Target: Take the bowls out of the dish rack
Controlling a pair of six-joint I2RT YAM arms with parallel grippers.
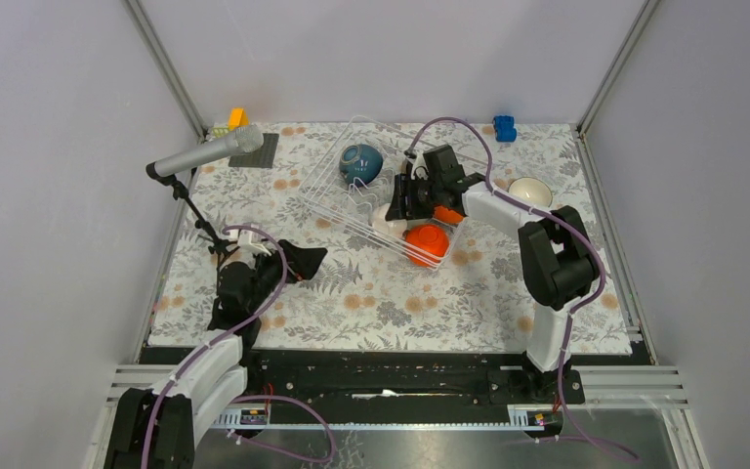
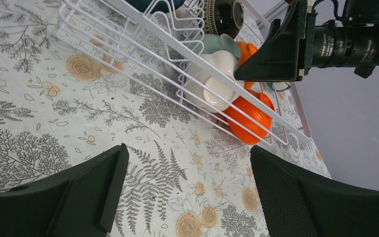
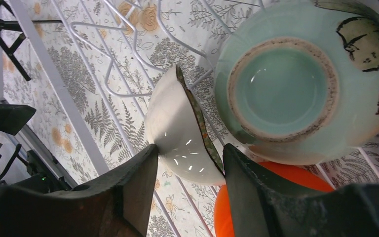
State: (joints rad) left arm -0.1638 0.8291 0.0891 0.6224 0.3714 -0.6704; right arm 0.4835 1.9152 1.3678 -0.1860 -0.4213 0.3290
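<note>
The white wire dish rack [image 1: 337, 186] sits at the table's middle back. It holds a dark teal bowl [image 1: 360, 161], an orange bowl [image 1: 428, 241] and a white bowl [image 1: 388, 220]. In the right wrist view my right gripper [image 3: 188, 150] has its fingers against both sides of the white bowl [image 3: 177, 128], one on the outer wall and one at the rim. A mint green bowl [image 3: 281, 84] lies beside it, over an orange bowl [image 3: 276, 173]. My left gripper [image 2: 187, 153] hangs open over the cloth, short of the rack [image 2: 128, 54], with nothing between its fingers.
A cream bowl [image 1: 529, 191] stands on the cloth right of the rack. A microphone on a stand [image 1: 205, 154] leans in from the left. A dark grey mat [image 1: 259, 151], yellow blocks [image 1: 238, 117] and a blue block [image 1: 504, 127] lie along the back edge.
</note>
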